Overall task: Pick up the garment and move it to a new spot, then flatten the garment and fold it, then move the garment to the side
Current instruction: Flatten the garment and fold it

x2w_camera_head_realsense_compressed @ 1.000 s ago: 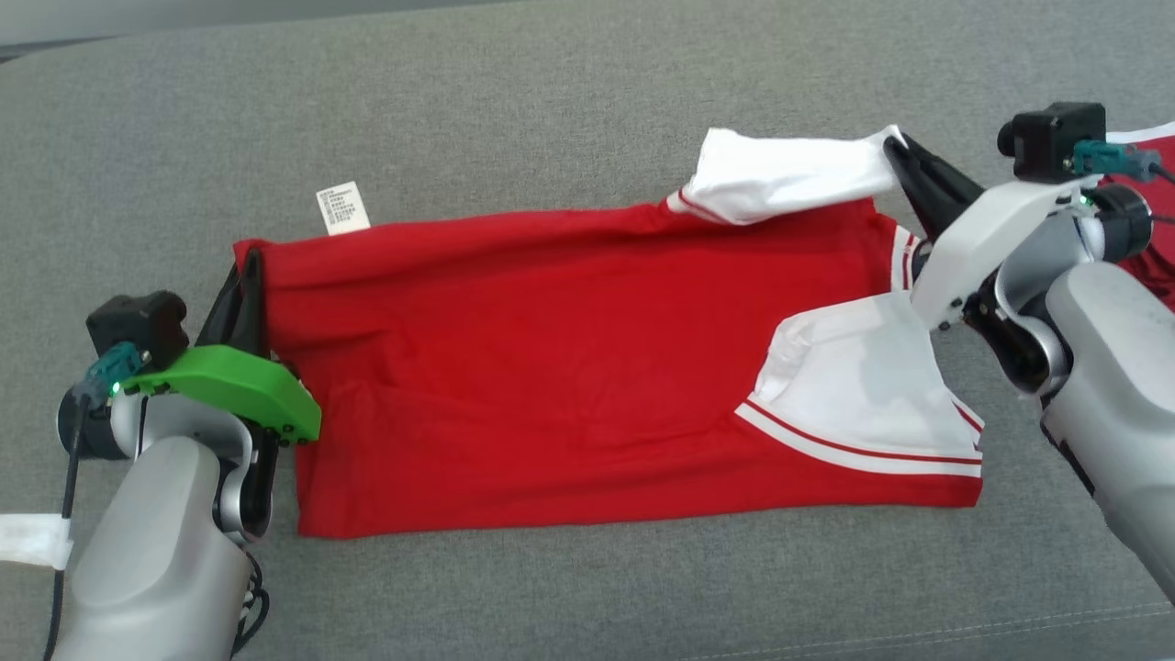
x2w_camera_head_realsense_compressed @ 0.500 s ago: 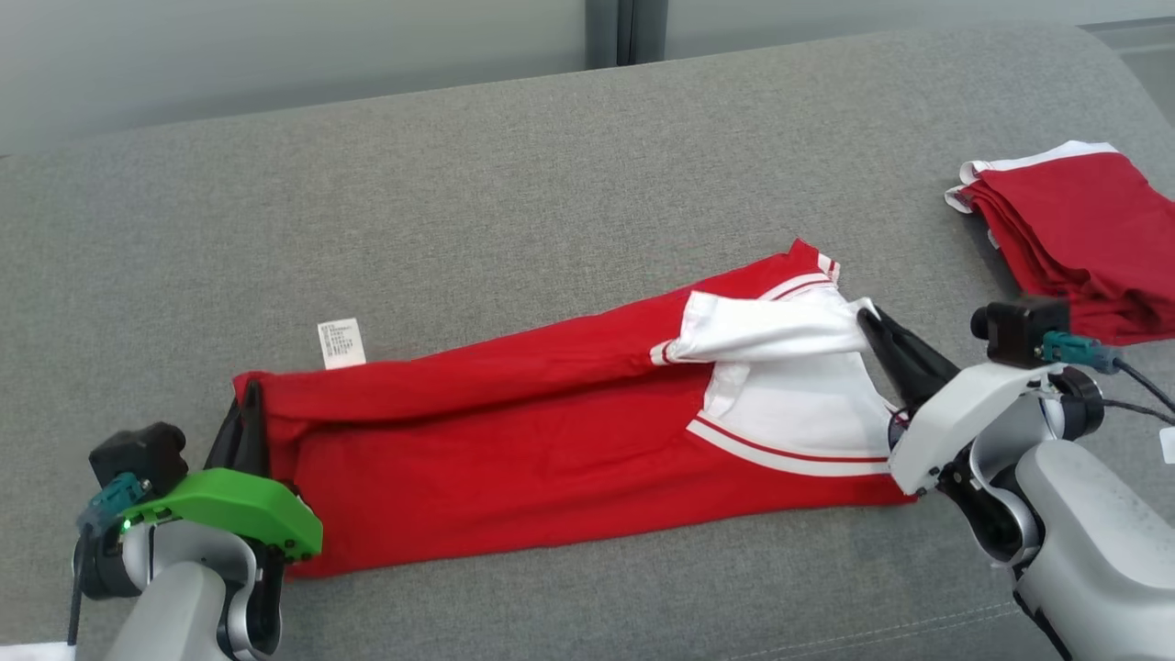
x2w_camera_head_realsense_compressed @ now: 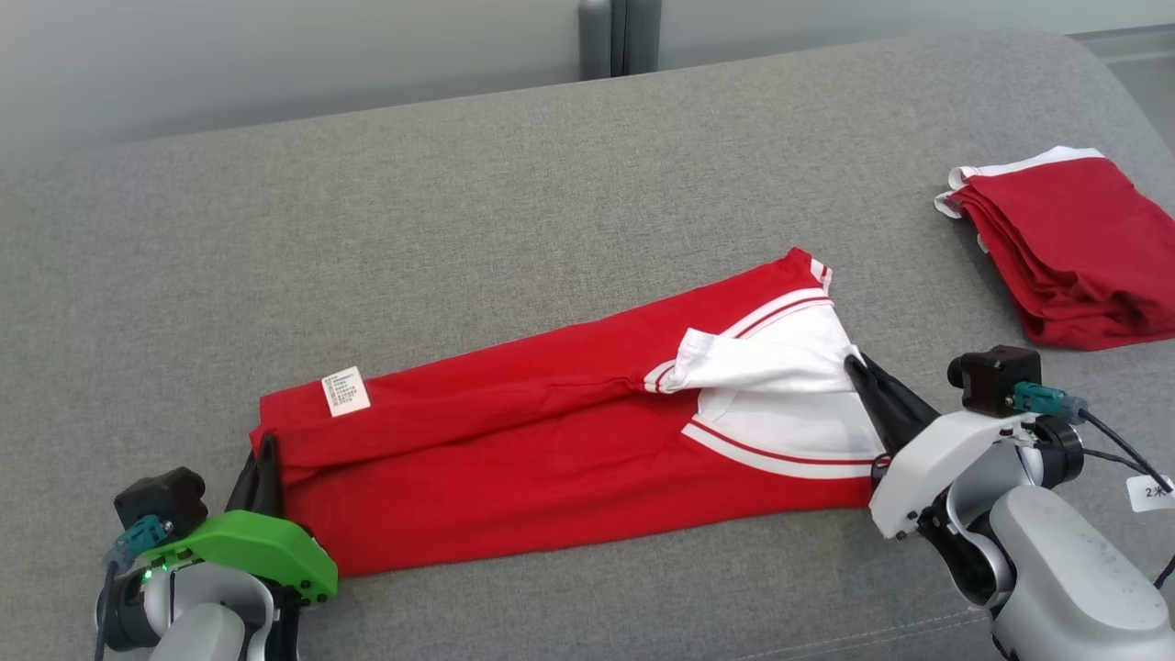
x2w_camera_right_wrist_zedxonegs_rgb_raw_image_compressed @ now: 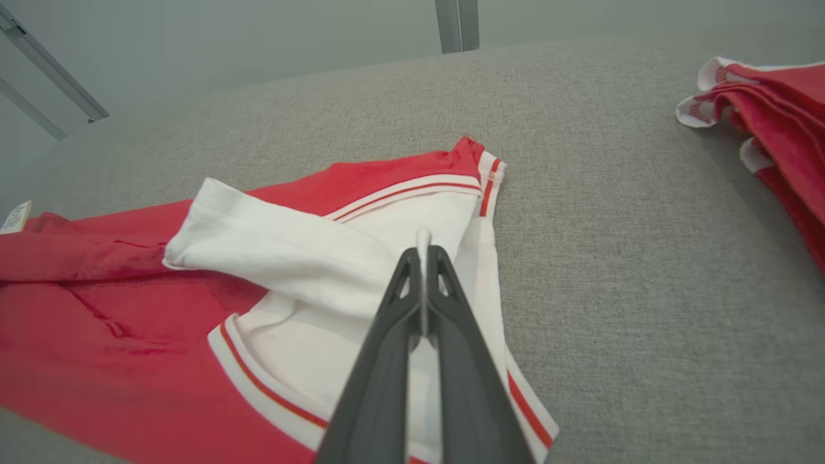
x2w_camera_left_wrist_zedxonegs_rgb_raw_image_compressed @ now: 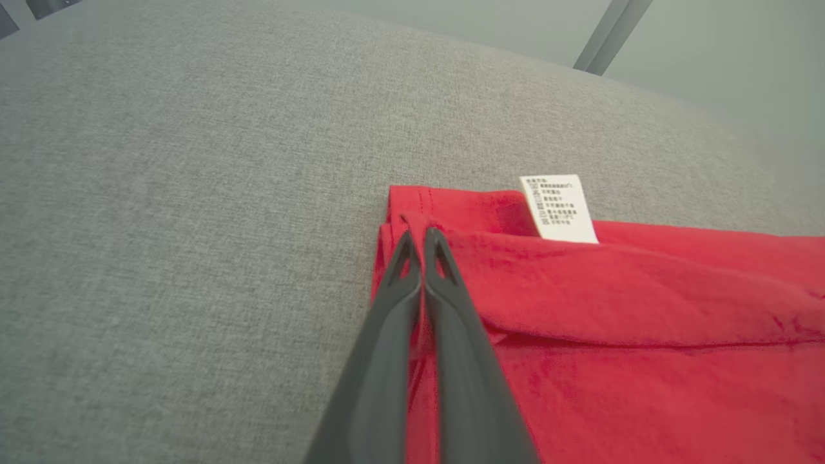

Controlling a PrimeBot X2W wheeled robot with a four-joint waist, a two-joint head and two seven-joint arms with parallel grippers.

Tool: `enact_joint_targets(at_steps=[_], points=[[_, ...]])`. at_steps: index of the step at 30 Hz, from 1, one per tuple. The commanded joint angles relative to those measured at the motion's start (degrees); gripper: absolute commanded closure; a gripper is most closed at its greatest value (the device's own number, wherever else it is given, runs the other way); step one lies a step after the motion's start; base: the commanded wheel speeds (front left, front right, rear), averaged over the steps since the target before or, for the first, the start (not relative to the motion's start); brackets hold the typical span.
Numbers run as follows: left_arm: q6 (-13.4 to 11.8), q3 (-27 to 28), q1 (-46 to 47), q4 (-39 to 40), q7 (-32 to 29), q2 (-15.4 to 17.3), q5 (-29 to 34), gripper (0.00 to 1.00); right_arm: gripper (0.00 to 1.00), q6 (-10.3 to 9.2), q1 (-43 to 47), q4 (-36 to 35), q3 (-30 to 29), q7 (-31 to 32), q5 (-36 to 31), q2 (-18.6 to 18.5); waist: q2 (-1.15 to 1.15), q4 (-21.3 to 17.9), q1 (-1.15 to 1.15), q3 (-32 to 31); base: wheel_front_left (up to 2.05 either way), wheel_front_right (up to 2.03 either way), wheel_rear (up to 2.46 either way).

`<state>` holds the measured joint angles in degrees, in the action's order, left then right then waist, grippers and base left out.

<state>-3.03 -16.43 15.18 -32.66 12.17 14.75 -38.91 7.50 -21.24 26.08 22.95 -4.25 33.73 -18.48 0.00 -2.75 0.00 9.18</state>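
Red cloth with white trim: the garment (x2w_camera_head_realsense_compressed: 551, 468) lies as a long band across the lower middle of the head view, on a grey upholstered surface (x2w_camera_head_realsense_compressed: 459, 202). It runs from lower left up toward centre right. Its upper long edge is doubled over toward the lower one. The care label (x2w_camera_head_realsense_compressed: 345, 392) sits face-up on that turned-over layer, near the left end.

Left gripper (x2w_camera_head_realsense_compressed: 265, 452), lower left of the head view: fingers pressed together, pinching the hem corner at the band's left end. The left wrist view confirms it, with red fabric caught between the two dark fingers. The tips are at the very corner and the label is just to their upper right.

Right gripper (x2w_camera_head_realsense_compressed: 854, 364), lower right: likewise closed, with cloth of the white sleeve (x2w_camera_head_realsense_compressed: 748, 360) nipped between its tips. The right wrist view shows a sliver of white standing up in the seam between the fingers. The sleeve drapes leftward from the tips over the striped shoulder part.

Reading: both ends are held at once so the far edge can be laid over as one straight line. This looks like a lengthwise fold, partway through the folding stage. Tension between the two claws should stop the middle sagging.

Stack of folded red garments (x2w_camera_head_realsense_compressed: 1069, 248), upper right, well apart from both claws; likely the side spot for this one.
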Motion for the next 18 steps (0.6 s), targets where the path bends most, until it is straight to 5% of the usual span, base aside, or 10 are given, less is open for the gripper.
enact_joint_targets(at_steps=[1,2,3,4,5,18], points=[[0.3,0.35,-1.03,-0.2,0.44,-0.35,-0.34,1.0,0.94,-0.02,1.16,0.44,-0.06,-0.71,-0.81,0.32,0.0,-0.09,0.0,-0.54,0.0,0.0,0.0],[0.43,0.5,-1.26,-0.19,0.77,-0.39,-0.41,0.64,0.76,-0.02,1.33,0.65,-0.13,-1.15,-1.14,0.42,0.0,-0.13,0.0,-0.8,0.0,0.0,0.0],[0.4,0.78,-1.56,0.05,1.1,-0.49,-0.6,0.12,0.52,-0.02,1.53,0.79,-0.18,-1.68,-1.53,0.52,0.0,-0.18,0.0,-1.12,0.0,0.0,0.0],[0.43,1.02,-1.99,0.26,1.37,-0.63,-0.84,0.0,0.09,-0.02,1.77,0.82,-0.19,-2.29,-1.78,0.51,0.0,-0.21,0.0,-1.47,0.0,0.0,0.0],[0.53,1.23,-2.57,0.55,1.62,-0.72,-0.99,0.0,0.0,-0.02,2.2,0.85,-0.32,-2.82,-1.86,0.5,0.0,-0.24,0.0,-1.78,0.0,0.0,0.0],[-2.76,3.86,-11.49,12.1,2.94,-1.7,0.67,0.0,0.0,-0.02,9.76,-1.35,-3.73,-4.87,-3.57,-0.4,0.0,0.14,0.0,-4.96,0.0,0.0,0.0]])
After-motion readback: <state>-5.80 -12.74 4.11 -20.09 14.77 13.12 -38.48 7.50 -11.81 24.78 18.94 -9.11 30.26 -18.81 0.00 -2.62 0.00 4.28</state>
